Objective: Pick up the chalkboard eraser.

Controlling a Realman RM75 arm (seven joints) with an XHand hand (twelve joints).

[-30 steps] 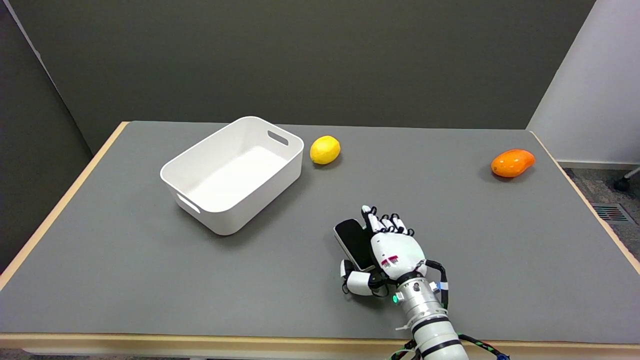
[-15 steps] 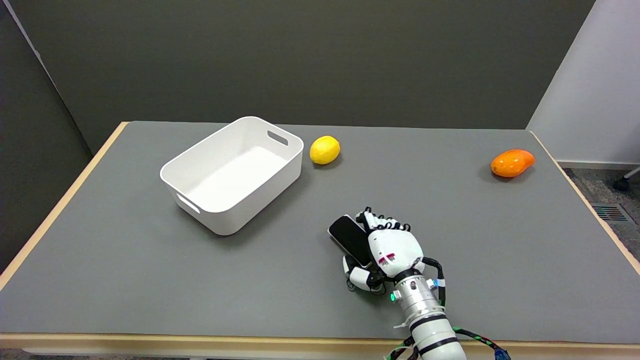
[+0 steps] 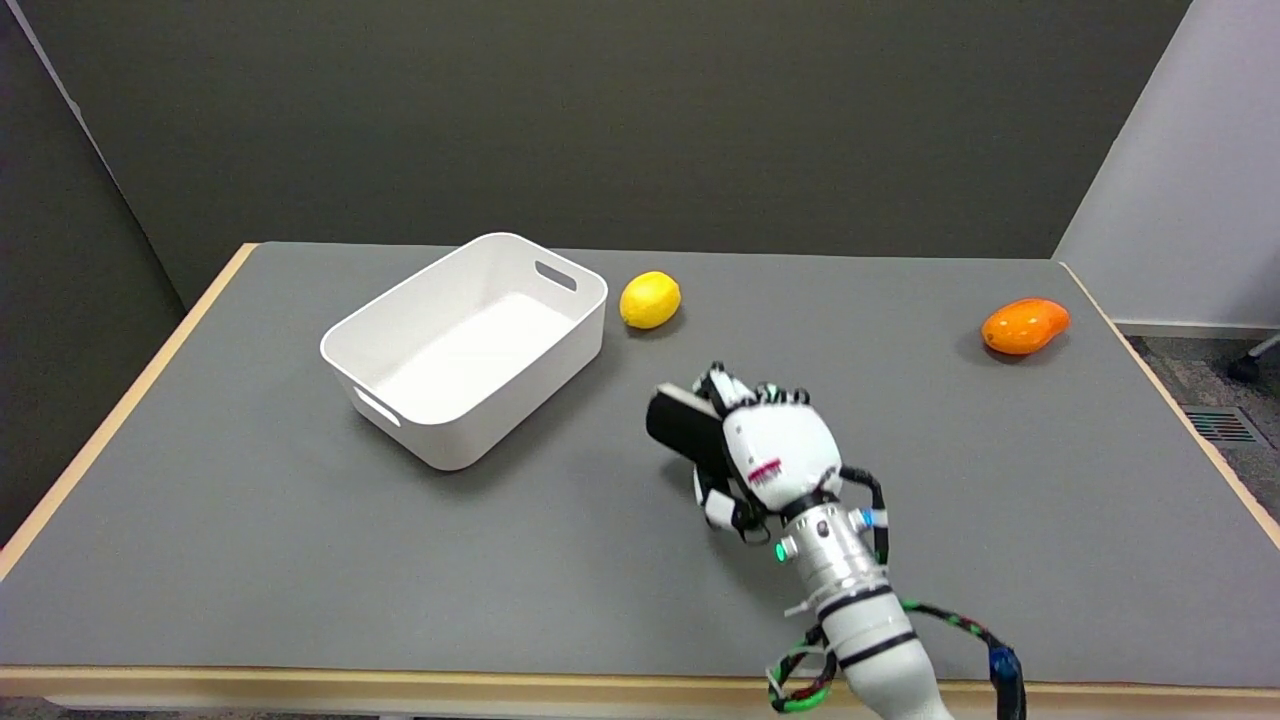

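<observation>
grey table (image 3: 300,560) with a pale wooden edge is seen before a dark wall. near its middle, the chalkboard eraser (image 3: 682,430) is grasped by the right hand (image 3: 765,455), fingers over its top and thumb under it; it is tilted and seems lifted off the surface. a white bin (image 3: 470,345) is placed at left, a lemon (image 3: 650,299) just beside it, a mango (image 3: 1024,326) well apart at right.
</observation>
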